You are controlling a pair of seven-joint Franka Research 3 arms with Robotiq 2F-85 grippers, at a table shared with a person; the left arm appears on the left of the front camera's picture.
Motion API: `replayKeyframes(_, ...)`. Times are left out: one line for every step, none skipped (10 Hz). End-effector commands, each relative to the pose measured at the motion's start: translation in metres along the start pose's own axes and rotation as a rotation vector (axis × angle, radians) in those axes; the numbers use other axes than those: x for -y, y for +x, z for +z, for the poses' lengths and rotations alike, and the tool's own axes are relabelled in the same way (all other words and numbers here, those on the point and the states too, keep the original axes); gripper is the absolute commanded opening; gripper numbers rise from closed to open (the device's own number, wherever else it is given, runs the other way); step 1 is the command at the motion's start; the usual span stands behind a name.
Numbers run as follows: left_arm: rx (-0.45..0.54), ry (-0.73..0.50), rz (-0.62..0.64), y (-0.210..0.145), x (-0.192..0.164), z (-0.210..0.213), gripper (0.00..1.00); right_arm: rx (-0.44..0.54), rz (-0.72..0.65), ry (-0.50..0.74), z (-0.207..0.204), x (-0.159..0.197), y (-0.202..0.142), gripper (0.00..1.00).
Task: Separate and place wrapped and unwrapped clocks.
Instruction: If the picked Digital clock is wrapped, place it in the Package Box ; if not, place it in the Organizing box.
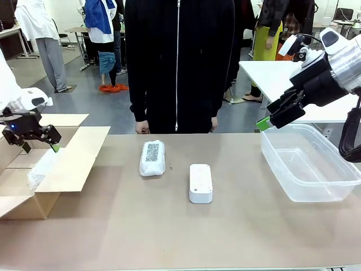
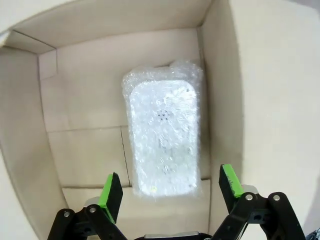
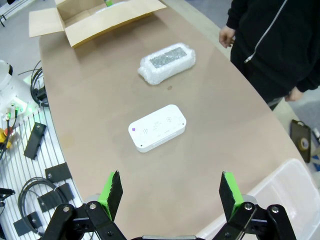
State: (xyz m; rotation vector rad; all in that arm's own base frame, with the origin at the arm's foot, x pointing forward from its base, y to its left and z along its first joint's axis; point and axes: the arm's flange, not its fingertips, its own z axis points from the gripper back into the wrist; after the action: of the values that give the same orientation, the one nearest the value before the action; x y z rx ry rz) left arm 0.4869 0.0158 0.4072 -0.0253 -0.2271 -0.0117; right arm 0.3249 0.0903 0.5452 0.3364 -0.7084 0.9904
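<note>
One wrapped clock (image 2: 162, 137) in bubble wrap lies on the floor of the cardboard box (image 1: 67, 161); my left gripper (image 2: 170, 192) hangs open just above it, apart from it, and appears over the box (image 1: 36, 141) in the front view. A second wrapped clock (image 1: 152, 158) with a dark speckled patch lies mid-table (image 3: 167, 61). The bare white unwrapped clock (image 1: 201, 182) lies to its right (image 3: 157, 127). My right gripper (image 1: 276, 116) is open and holds nothing, raised over the far-left corner of the clear plastic tub (image 1: 316, 164), its fingers (image 3: 114, 192) apart.
A person in black stands at the far table edge (image 1: 177, 62), hands (image 1: 141, 127) at the edge. The box's flaps (image 1: 79, 152) spread open toward the table middle. Cables and tools lie on a rack (image 3: 30, 150) beside the table.
</note>
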Motion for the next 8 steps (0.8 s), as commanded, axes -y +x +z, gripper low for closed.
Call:
replayKeyframes(0.004, -0.006, 0.0, -0.009, 0.01, 0.065, 1.0, 0.013, -0.003, 0.021, -0.002, 0.001, -0.001, 1.0)
replayKeyframes(-0.001, 0.033, 0.001, -0.014, 0.014, 0.094, 1.0, 0.013, -0.003, 0.021, -0.002, 0.001, -0.001, 1.0)
replayKeyframes(0.014, 0.056, 0.053, -0.019, 0.016, 0.117, 1.0, 0.013, -0.003, 0.021, -0.002, 0.001, -0.001, 1.0)
replayKeyframes(0.024, 0.071, 0.071, -0.022, 0.017, 0.135, 1.0, 0.013, -0.003, 0.021, -0.002, 0.001, -0.001, 1.0)
replayKeyframes(0.003, 0.088, 0.058, -0.025, 0.017, 0.147, 1.0, 0.013, -0.003, 0.021, -0.002, 0.001, -0.001, 1.0)
replayKeyframes(0.003, 0.096, 0.054, -0.025, 0.018, 0.154, 1.0, 0.013, -0.003, 0.021, -0.002, 0.001, -0.001, 1.0)
replayKeyframes(-0.006, 0.094, 0.033, -0.025, 0.019, 0.158, 1.0, 0.013, -0.003, 0.021, -0.002, 0.001, -0.001, 1.0)
replayKeyframes(-0.006, 0.114, 0.053, -0.025, 0.019, 0.158, 1.0, 0.013, -0.003, 0.021, -0.002, 0.001, -0.001, 1.0)
